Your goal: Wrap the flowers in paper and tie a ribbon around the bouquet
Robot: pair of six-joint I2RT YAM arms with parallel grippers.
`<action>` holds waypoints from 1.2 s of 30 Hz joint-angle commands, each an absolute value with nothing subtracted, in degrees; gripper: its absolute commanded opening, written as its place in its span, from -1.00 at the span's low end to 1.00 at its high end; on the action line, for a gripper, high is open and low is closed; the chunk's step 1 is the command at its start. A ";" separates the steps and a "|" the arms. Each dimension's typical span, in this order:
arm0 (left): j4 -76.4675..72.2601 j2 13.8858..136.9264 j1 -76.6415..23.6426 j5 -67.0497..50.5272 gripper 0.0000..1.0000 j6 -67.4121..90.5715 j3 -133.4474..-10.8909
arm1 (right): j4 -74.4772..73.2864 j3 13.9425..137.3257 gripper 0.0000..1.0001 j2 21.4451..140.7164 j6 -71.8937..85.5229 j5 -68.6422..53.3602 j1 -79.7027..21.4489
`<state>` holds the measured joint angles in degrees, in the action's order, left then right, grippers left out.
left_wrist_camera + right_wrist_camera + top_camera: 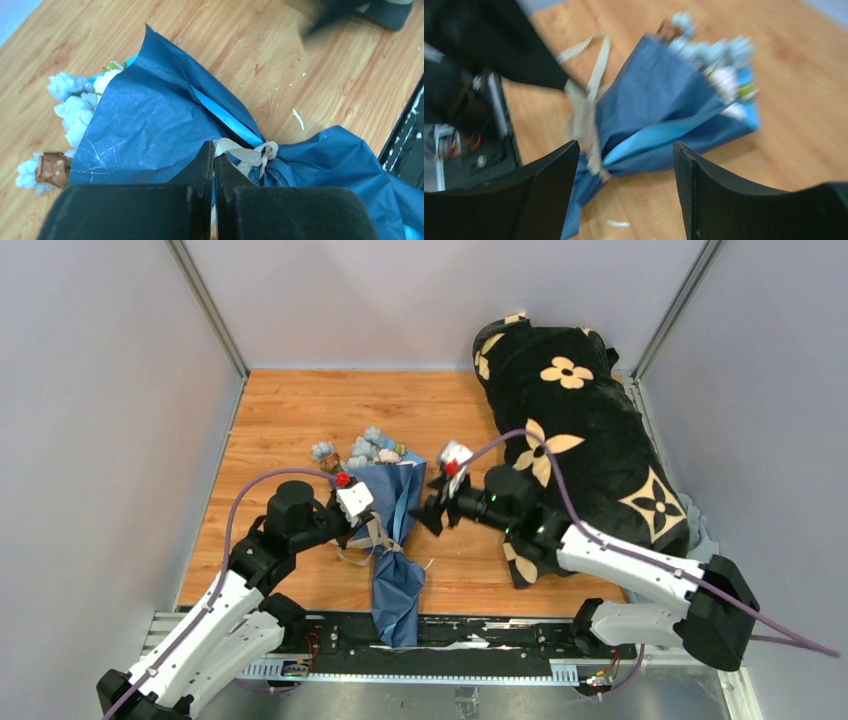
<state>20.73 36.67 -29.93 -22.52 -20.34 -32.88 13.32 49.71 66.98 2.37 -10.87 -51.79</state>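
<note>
The bouquet [395, 502] lies on the wooden worktop [290, 420], with its blooms [365, 448] pointing away from the arms and the ribbon [245, 152] around its narrow waist. The left claw [214, 150] is clenched on the ribbon. The right claw [625, 147] is spread wide just right of the bundle, grasping nothing.

One bouquet [400, 498], one ribbon [371, 537], one flowered black blanket [592, 430], two robot arms [232, 592] [622, 562].

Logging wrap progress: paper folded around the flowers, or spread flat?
Folded around them: the paper forms a cone, flowers poking from its wide end, ribbon cinching the narrow waist.
</note>
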 commanded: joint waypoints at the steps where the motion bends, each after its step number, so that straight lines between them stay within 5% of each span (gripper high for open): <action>1: 16.20 37.52 -30.24 -17.66 -1.00 -10.99 -31.73 | 32.84 38.33 0.46 69.12 3.83 -6.03 -59.50; 15: 14.08 39.15 -30.23 -20.37 -1.00 -7.61 -31.47 | 42.80 47.08 0.35 90.59 7.37 -2.68 -64.86; 18: 13.76 38.95 -30.27 -20.42 -1.00 -6.19 -31.44 | 42.70 48.66 0.02 92.27 7.26 -3.65 -64.78; 22: 14.60 39.07 -29.91 -19.45 -1.00 -3.10 -31.98 | 41.93 48.98 -0.98 92.99 8.33 -3.84 -64.56; 23: 15.39 39.23 -29.55 -19.72 -1.00 -2.92 -32.31 | 41.85 48.66 -1.00 93.05 8.78 -3.86 -64.21; 24: 16.48 39.38 -29.14 -19.53 -0.86 -2.90 -32.83 | 41.90 48.24 -1.00 92.94 9.37 -4.08 -63.77; 27: 24.61 41.08 -27.32 -17.46 0.44 -6.98 -37.54 | 42.36 46.94 -1.00 92.43 10.75 -5.62 -62.42; 29: 34.27 43.33 -24.91 -15.55 0.93 -14.25 -42.69 | 42.36 46.67 -1.00 92.06 9.84 -5.92 -62.02; 34: 52.24 56.67 -7.59 -9.00 1.00 -37.80 -52.72 | 43.57 46.76 -1.00 92.82 8.71 -8.18 -60.89; 36: 55.21 65.19 -1.90 -2.26 0.87 -45.32 -53.99 | 43.75 47.07 -1.00 93.16 8.17 -9.73 -60.30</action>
<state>39.22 52.80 -11.46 -12.27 -24.71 -51.44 40.99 46.63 92.84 9.19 -6.52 -61.60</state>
